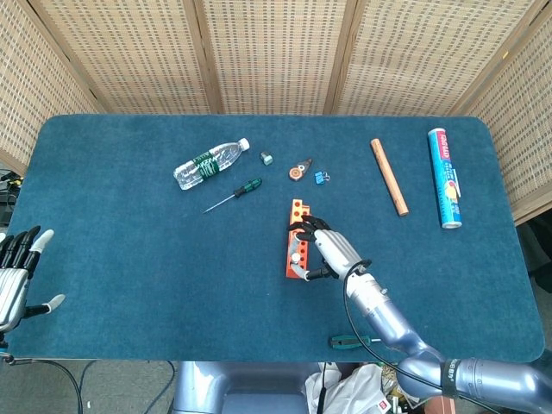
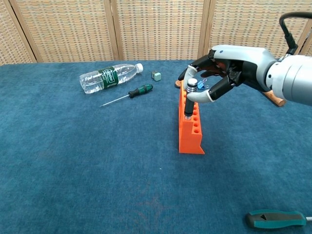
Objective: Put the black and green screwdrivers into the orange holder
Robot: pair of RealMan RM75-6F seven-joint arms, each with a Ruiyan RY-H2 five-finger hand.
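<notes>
The orange holder (image 2: 191, 135) (image 1: 296, 210) stands mid-table. A black screwdriver (image 2: 188, 101) with a silver cap stands upright in one of its holes. My right hand (image 2: 229, 70) (image 1: 328, 251) pinches the top of it between thumb and fingers. The green and black screwdriver (image 2: 141, 89) (image 1: 248, 186) lies flat to the left of the holder, beside a bottle, untouched. My left hand (image 1: 15, 276) hangs open off the table's near left corner, holding nothing.
A water bottle (image 1: 210, 163) (image 2: 108, 76) lies at the back left. A small grey cube (image 2: 156, 75), an orange disc (image 1: 297, 171) and a blue clip (image 1: 322, 177) sit behind the holder. A wooden stick (image 1: 389, 176) and a printed tube (image 1: 444, 177) lie right. A teal-handled screwdriver (image 2: 275, 219) rests at the front edge.
</notes>
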